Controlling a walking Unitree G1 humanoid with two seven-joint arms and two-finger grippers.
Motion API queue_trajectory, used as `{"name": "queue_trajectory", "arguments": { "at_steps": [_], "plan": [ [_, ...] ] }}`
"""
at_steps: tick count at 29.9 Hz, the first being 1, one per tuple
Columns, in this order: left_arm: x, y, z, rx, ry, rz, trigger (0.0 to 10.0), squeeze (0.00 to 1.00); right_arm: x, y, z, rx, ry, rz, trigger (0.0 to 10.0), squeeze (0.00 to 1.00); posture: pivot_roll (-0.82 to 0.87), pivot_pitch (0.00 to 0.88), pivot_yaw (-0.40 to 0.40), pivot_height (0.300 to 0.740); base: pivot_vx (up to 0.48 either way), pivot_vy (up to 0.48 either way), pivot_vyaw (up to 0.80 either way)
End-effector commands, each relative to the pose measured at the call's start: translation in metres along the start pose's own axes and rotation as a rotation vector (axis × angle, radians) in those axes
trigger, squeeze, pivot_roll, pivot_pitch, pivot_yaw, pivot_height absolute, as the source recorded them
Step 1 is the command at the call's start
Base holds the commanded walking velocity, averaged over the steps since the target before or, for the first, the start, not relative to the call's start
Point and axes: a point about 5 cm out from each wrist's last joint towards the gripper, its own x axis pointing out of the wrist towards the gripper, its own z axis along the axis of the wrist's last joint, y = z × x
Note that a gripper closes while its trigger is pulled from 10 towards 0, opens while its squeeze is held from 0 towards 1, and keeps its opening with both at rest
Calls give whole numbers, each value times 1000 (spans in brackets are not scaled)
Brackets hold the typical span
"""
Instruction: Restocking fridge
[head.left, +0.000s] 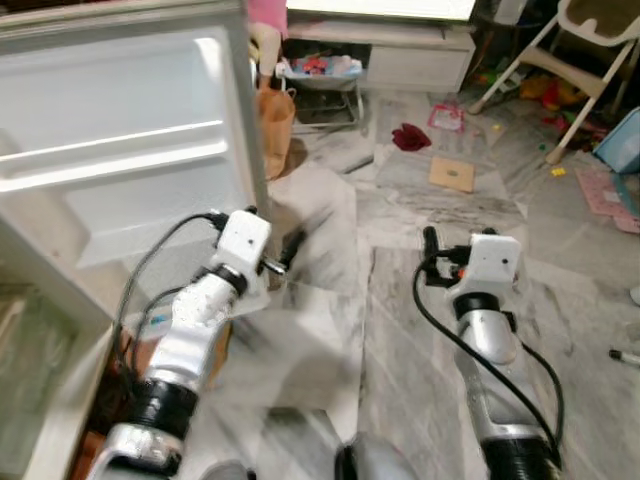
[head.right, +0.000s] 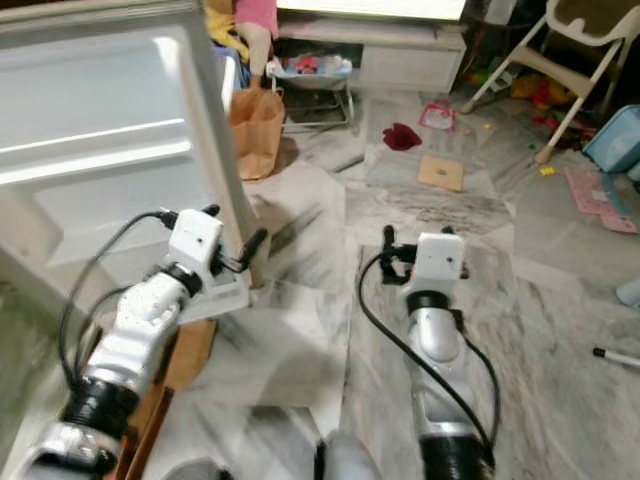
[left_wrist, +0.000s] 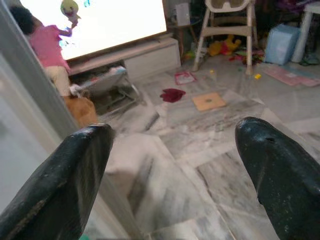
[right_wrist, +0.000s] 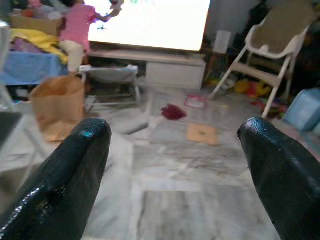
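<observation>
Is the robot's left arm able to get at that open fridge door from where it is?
Probably yes. The left gripper hangs open beside the fridge door's outer edge, with nothing between them; the right gripper hovers open over bare floor.

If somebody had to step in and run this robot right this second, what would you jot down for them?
Left end effector: open, holding nothing, at the outer edge of the open fridge door.
Right end effector: open, holding nothing, out over the marble floor.
Brown paper bag stands on the floor beyond the door.
Done: door open; its shelves look bare.
Left: nothing is in hand yet, so stocking still has to start.
</observation>
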Motion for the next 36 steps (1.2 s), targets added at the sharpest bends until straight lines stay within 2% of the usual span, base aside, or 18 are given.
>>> {"name": "queue_trajectory", "arguments": {
  "at_steps": [1,6,9,13,18,24,33,36],
  "plan": [
    [-7,12,3,25,-3,43,10000,0,2,8,5,15,-20,17,10000,0,19,80,-19,740,469,0,0],
    [-10,11,5,30,-7,48,10000,0,3,7,5,16,-21,15,10000,0,30,93,-13,740,443,0,0],
    [-19,8,12,33,-22,51,10000,0,4,7,8,17,-25,11,10000,0,45,118,-6,740,325,-350,-800],
    [-29,3,10,-28,-29,25,10000,0,3,9,8,19,-27,11,10000,0,26,120,-5,740,0,-466,-800],
    [-38,3,2,-65,-7,6,10000,0,3,9,7,21,-25,13,10000,0,22,113,-3,740,0,0,-800],
    [-41,3,0,-60,5,9,10000,0,3,11,5,25,-20,23,10000,0,21,106,-7,740,0,0,-800],
    [-36,-5,-3,-39,17,-23,10000,0,3,11,3,30,-9,23,10000,0,6,92,-12,740,0,0,-800],
    [-33,-5,-3,-30,15,-27,10000,0,3,10,2,28,-9,22,10000,0,3,88,-12,740,0,-430,-800]
  ]
}}
